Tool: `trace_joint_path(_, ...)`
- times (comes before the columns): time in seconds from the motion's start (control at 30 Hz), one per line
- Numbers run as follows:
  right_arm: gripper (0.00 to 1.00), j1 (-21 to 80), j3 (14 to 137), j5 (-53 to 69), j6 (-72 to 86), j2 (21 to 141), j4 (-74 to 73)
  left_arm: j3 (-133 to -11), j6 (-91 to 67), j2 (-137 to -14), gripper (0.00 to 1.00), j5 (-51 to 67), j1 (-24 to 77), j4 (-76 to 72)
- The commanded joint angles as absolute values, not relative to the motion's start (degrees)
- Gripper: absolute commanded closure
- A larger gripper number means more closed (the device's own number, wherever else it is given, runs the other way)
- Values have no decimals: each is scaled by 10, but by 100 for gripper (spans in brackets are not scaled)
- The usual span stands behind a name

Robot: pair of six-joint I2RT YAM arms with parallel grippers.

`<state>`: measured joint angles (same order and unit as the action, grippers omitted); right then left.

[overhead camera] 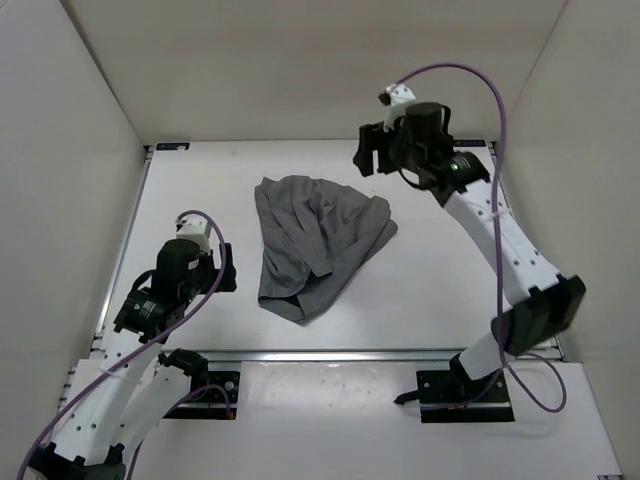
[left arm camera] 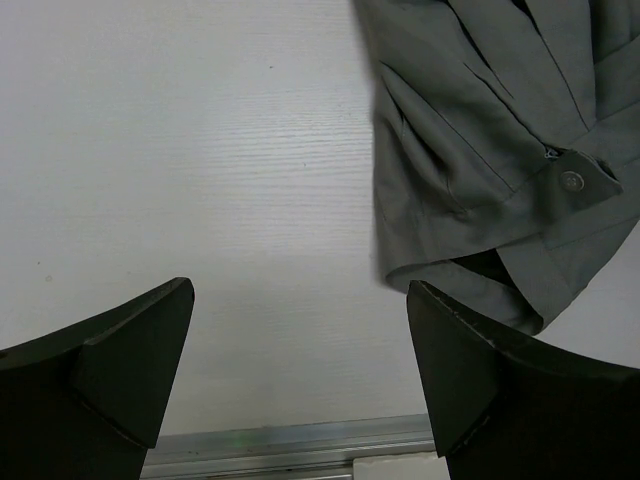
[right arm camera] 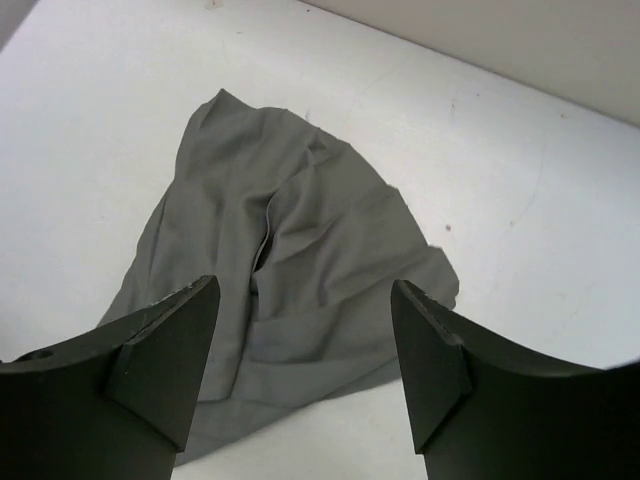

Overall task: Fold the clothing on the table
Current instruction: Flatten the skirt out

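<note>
The clothing (overhead camera: 315, 245) is a crumpled grey garment in a heap on the middle of the white table (overhead camera: 450, 290). My left gripper (overhead camera: 222, 272) hovers to the garment's left, open and empty. In the left wrist view, the left gripper (left arm camera: 300, 290) shows bare table between its fingers, and the clothing (left arm camera: 480, 150), with a buttoned tab (left arm camera: 571, 181), lies up and to the right. My right gripper (overhead camera: 372, 160) hangs high near the back right, open and empty. The right wrist view has the right gripper (right arm camera: 305, 288) looking down on the clothing (right arm camera: 290, 230) from well above.
A metal rail (overhead camera: 330, 353) runs along the table's near edge and shows as the rail (left arm camera: 300, 440) in the left wrist view. Pale walls (overhead camera: 70, 150) close in the left, back and right sides. A purple cable (overhead camera: 480, 75) loops over the right arm.
</note>
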<state>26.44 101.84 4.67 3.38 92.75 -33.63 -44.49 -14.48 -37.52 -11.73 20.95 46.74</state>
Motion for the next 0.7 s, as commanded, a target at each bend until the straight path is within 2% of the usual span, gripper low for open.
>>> trace_joint_path(0.0,35,248,889,82,80,879,-238,-439,-146,-359,1,-123,216,456)
trace_joint_path(0.17,37,236,825,102,99,848,-244,-435,-137,-337,4,-108,197,447)
trace_joint_path(0.2,38,237,804,105,107,841,-239,-433,-126,-332,13,-91,195,439)
trace_joint_path(0.23,38,236,790,112,118,827,-227,-430,-120,-324,27,-80,196,435)
trace_joint_path(0.3,39,238,732,126,128,809,-207,-427,-112,-296,39,-60,199,426)
trace_joint_path(0.33,40,236,716,130,129,796,-197,-425,-112,-276,42,-54,200,419)
trace_joint_path(0.4,41,237,696,133,129,779,-206,-424,-112,-251,64,-61,198,415)
trace_joint_path(0.43,41,238,692,132,129,776,-209,-426,-113,-255,84,-63,192,414)
trace_joint_path(0.5,42,236,672,127,126,770,-212,-437,-107,-291,100,-28,173,427)
trace_joint_path(0.6,42,229,640,134,130,759,-205,-434,-145,-373,100,106,170,396)
trace_joint_path(0.63,41,222,631,141,132,751,-201,-430,-184,-387,88,127,179,355)
trace_joint_path(0.67,41,221,627,148,135,747,-193,-418,-244,-400,69,122,205,329)
